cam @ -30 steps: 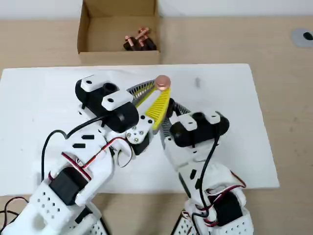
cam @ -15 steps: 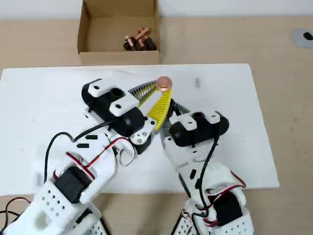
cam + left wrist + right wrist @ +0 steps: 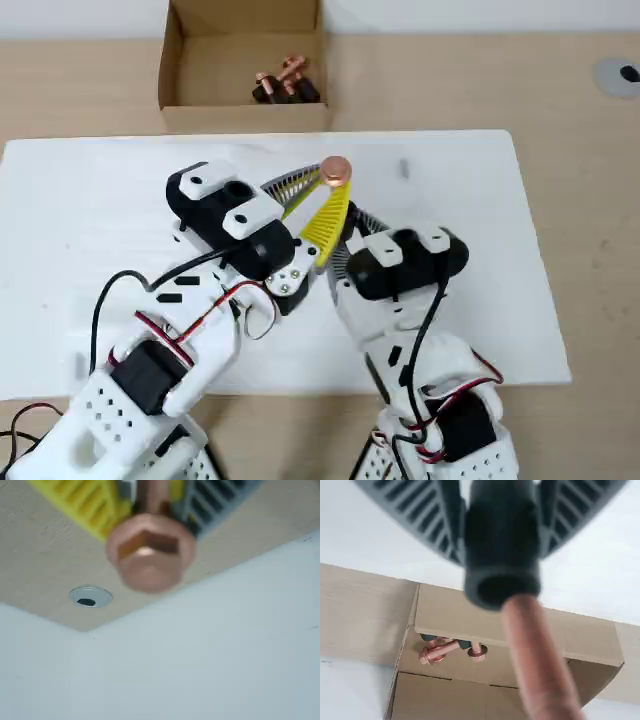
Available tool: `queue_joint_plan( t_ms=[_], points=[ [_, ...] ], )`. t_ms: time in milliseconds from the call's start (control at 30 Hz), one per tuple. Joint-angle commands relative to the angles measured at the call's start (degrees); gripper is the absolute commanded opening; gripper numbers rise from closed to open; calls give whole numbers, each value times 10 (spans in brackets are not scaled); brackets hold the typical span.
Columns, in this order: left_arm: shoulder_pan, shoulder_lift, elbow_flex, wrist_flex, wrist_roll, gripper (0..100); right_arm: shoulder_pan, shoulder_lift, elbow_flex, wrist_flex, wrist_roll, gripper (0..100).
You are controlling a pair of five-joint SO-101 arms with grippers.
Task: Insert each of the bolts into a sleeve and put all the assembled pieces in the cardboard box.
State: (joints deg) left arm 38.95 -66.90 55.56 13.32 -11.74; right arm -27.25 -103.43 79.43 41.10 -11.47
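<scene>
A copper bolt (image 3: 150, 555) is clamped by its shaft in the left gripper (image 3: 152, 500). Its tip meets the open mouth of a black sleeve (image 3: 502, 545), which the right gripper (image 3: 502, 510) squeezes firmly. Beyond both grippers, the cardboard box (image 3: 175, 70) holds a few assembled pieces (image 3: 285, 85) in the corner nearest them.

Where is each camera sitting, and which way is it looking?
High view: fixed above the table, looking down on left arm, right arm, white mat, cardboard box.
Left wrist view: on the left arm, looking past its fingers and bolt toward the mat's edge.
Right wrist view: on the right arm, looking past its fingers and sleeve toward the box.
Shared: high and right wrist views both show the box.
</scene>
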Motion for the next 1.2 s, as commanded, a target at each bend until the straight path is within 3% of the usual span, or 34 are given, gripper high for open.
queue_joint_plan(
  t_ms=[0, 1167],
  points=[
    [7, -1, -9, -13, 1, 5, -10, -66, -15, -4, -3, 9],
    [17, 0, 27, -34, -11, 19, -10, -66, -16, -1, -2, 9]
  ],
)
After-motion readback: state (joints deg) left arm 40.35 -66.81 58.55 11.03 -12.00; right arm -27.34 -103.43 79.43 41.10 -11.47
